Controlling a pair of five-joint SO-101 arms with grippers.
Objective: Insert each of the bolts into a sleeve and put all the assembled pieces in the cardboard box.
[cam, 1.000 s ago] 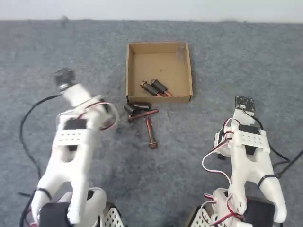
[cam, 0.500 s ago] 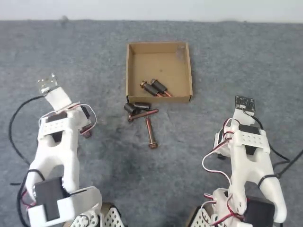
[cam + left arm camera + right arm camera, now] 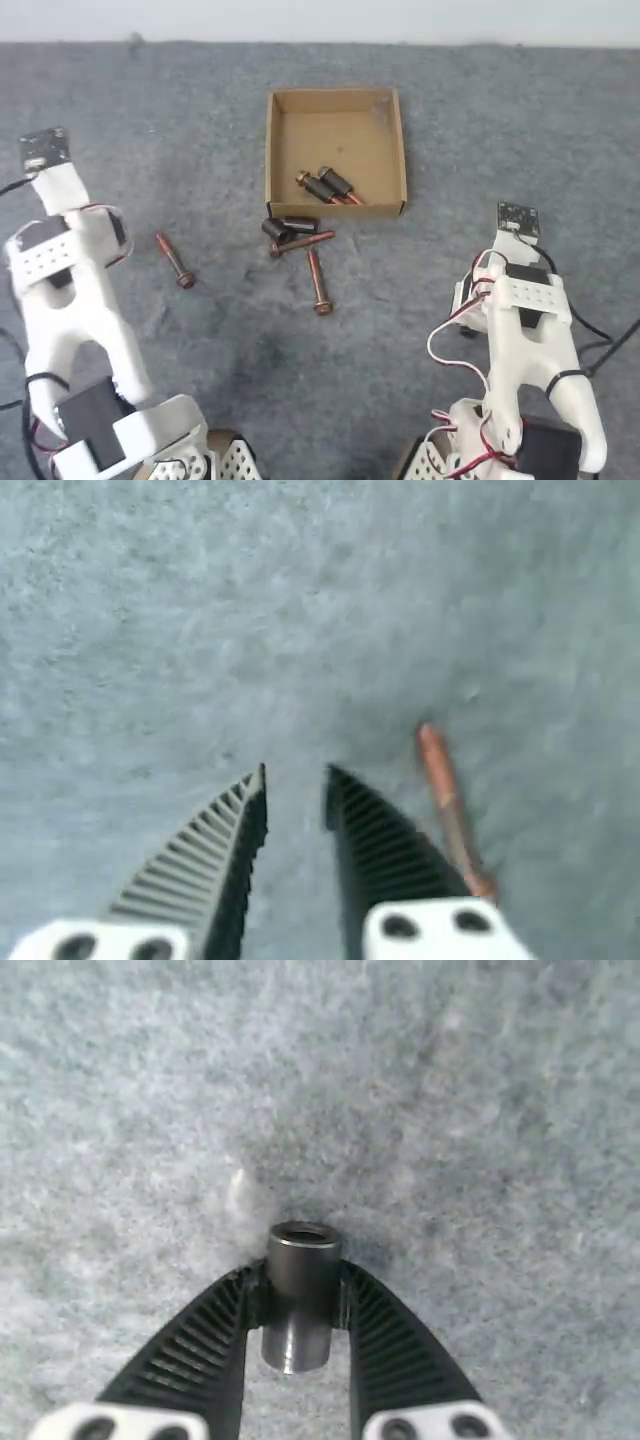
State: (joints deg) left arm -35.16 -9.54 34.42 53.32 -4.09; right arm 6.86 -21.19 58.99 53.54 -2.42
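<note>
Since one second ago the left white arm (image 3: 60,260) has swung from the middle of the grey felt-covered table (image 3: 500,120) to its far left side. One thin copper-coloured bolt (image 3: 175,260) now lies free on the felt where the arm was. The left end effector (image 3: 295,775) holds its black ribbed fingers (image 3: 215,850) a little apart, with nothing between them. This bolt lies just beside one finger, slanted, its wider head toward the arms.

Further right, just in front of the box, short black sleeve pieces (image 3: 288,225) lie touching a second copper bolt (image 3: 305,240); I cannot tell if it passes through them. A third copper bolt (image 3: 318,280) lies alone near them, with its head toward the arms.

Behind them stands the open square brown cardboard box (image 3: 335,94). Two assembled pieces (image 3: 325,186), each a black sleeve on a copper bolt, lie slanted side by side near its front wall.

At the right, the right white arm (image 3: 525,300) is over bare felt. The right end effector (image 3: 300,1275) is clamped on a dark grey metal sleeve (image 3: 300,1310). It is a short, smooth hollow cylinder, and its open end points away from the wrist.
</note>
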